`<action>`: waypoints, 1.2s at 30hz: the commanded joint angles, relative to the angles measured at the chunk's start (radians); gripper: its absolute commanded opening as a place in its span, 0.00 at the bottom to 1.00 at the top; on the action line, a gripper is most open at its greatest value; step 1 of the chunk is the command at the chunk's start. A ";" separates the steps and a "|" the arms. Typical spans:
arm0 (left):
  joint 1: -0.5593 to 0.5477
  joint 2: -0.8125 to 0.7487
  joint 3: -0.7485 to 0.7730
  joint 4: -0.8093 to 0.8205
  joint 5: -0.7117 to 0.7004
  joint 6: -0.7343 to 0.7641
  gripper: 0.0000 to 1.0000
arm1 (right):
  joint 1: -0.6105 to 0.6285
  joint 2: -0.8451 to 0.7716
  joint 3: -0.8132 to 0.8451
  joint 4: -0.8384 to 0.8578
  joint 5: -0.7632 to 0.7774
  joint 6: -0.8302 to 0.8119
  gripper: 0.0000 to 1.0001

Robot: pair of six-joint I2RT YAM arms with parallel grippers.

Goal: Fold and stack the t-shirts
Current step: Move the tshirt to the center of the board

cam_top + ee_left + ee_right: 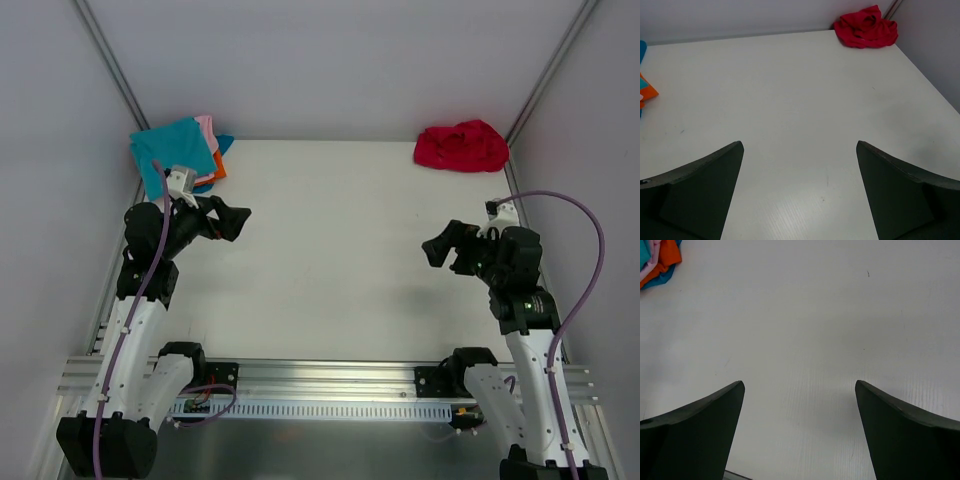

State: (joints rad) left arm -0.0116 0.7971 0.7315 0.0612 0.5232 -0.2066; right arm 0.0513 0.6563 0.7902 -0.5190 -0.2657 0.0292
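Observation:
A crumpled bright red t-shirt (461, 146) lies in the table's far right corner; it also shows in the left wrist view (866, 26). A stack of folded shirts (182, 150), teal on top with pink, orange and blue edges, sits in the far left corner; its edge shows in the right wrist view (659, 260). My left gripper (234, 221) is open and empty over the left part of the table, in front of the stack. My right gripper (441, 250) is open and empty over the right part, well short of the red shirt.
The white table (330, 250) is bounded by grey walls at the back and both sides. A metal rail (330, 380) with the arm bases runs along the near edge. A purple cable (590, 260) loops beside the right arm.

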 commanded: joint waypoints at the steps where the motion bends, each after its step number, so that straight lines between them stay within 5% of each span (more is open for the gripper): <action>1: 0.004 -0.015 0.040 0.014 0.020 0.029 0.99 | 0.005 -0.038 0.004 0.076 0.028 0.003 0.99; 10: 0.004 -0.050 0.028 0.023 0.015 0.022 0.99 | 0.004 0.125 0.105 0.146 -0.155 0.042 0.99; 17: 0.004 -0.052 0.032 0.019 0.023 0.021 0.99 | 0.010 0.537 0.585 -0.160 0.362 -0.103 0.99; 20: 0.004 -0.053 0.029 0.022 0.020 0.018 0.99 | 0.010 0.714 0.792 -0.179 0.433 -0.120 0.99; 29: 0.025 -0.044 0.020 0.028 0.020 0.018 0.99 | 0.001 1.283 1.357 -0.282 0.376 -0.132 0.99; 36: 0.029 -0.029 0.025 0.038 0.050 0.006 0.99 | -0.016 1.482 1.434 -0.176 0.300 -0.101 1.00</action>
State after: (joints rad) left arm 0.0086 0.7624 0.7319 0.0639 0.5270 -0.1986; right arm 0.0467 2.1155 2.1651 -0.7307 0.0746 -0.0822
